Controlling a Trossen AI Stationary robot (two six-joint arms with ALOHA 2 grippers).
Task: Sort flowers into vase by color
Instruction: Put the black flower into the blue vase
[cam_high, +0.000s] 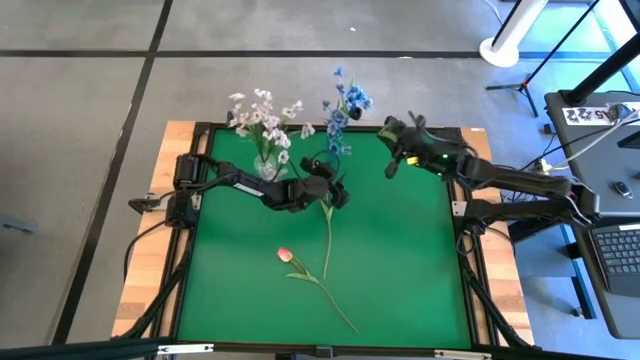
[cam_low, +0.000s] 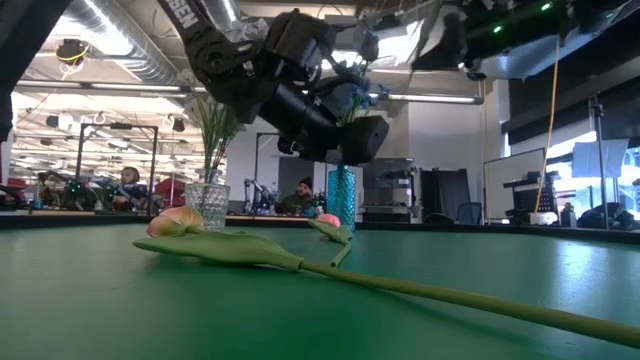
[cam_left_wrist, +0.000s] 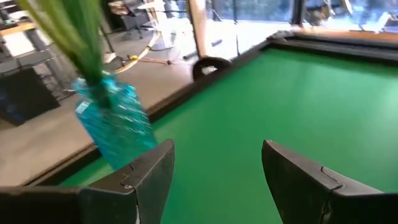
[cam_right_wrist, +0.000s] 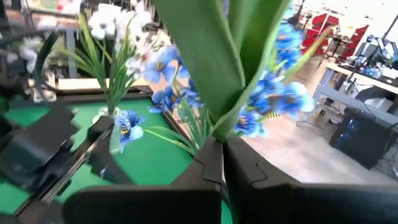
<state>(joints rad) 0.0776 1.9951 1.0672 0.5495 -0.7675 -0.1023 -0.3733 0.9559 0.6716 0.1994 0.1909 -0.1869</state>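
Observation:
A blue vase with blue flowers and a clear vase with white flowers stand at the table's far edge. A pink tulip lies on the green mat. A second flower lies with its head near the blue vase. My left gripper is open just in front of the blue vase, nothing between its fingers. My right gripper hovers right of the blue flowers, shut on a flower with broad green leaves; its blossom is out of view. My right gripper pinches the flower's green stem and leaf base between its two shut fingers. The fingers point about level toward the blue flowers. The leaves rise beyond the fingertips, and the flower is lifted clear of the table.
A black raised frame borders the green mat. The mat's right half has free room. Beyond the table's right side stand a desk with a laptop and cables. People sit in the room behind.

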